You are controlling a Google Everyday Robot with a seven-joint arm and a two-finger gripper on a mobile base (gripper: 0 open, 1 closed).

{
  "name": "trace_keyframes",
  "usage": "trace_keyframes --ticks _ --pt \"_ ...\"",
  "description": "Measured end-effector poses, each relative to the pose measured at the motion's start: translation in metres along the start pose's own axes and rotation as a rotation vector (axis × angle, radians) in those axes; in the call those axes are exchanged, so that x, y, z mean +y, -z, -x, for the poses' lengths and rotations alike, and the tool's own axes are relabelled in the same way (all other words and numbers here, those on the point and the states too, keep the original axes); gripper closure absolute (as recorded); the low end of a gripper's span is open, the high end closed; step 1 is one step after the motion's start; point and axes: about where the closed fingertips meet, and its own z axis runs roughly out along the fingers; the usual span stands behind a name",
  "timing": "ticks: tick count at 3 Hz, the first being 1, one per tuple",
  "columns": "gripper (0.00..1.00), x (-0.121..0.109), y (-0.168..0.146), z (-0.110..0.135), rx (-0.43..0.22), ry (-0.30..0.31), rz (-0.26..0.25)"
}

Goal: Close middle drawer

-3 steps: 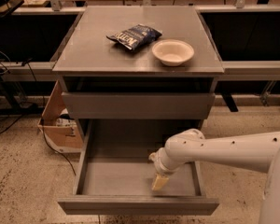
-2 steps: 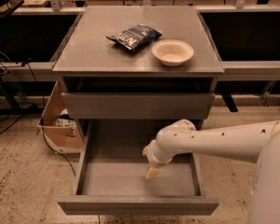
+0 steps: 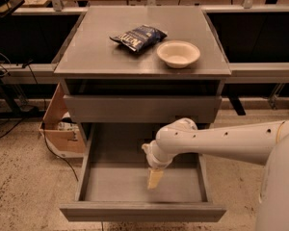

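Observation:
The middle drawer (image 3: 142, 211) is a wide, shallow grey tray with a low flat front panel. It is pulled far out from the grey cabinet, and its inside looks bare. My gripper (image 3: 154, 178) hangs on the white arm (image 3: 216, 141), which reaches in from the right. It points down into the drawer, just above the floor near the middle, behind the front panel. Its tan fingers are wide apart and hold nothing. Above it, the grey drawer with the taller front panel (image 3: 142, 108) stands slightly out from the cabinet.
On the cabinet top (image 3: 86, 57) lie a dark chip bag (image 3: 137, 36) and a white bowl (image 3: 178, 53). An open cardboard box (image 3: 62, 134) sits on the floor to the left of the cabinet, with cables beside it. Dark workbenches stand on both sides.
My arm and gripper have swung to the left inside the open drawer, from right of centre to about the middle. The drawer itself has not visibly moved.

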Motion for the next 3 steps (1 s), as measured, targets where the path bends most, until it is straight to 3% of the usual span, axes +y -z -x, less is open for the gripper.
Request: trace_keyframes --ticks 1,3 --pt "0.00 0.019 0.007 0.012 -0.016 -0.017 0.056" --pt "0.00 0.058 0.005 0.015 -0.015 -0.085 0.138"
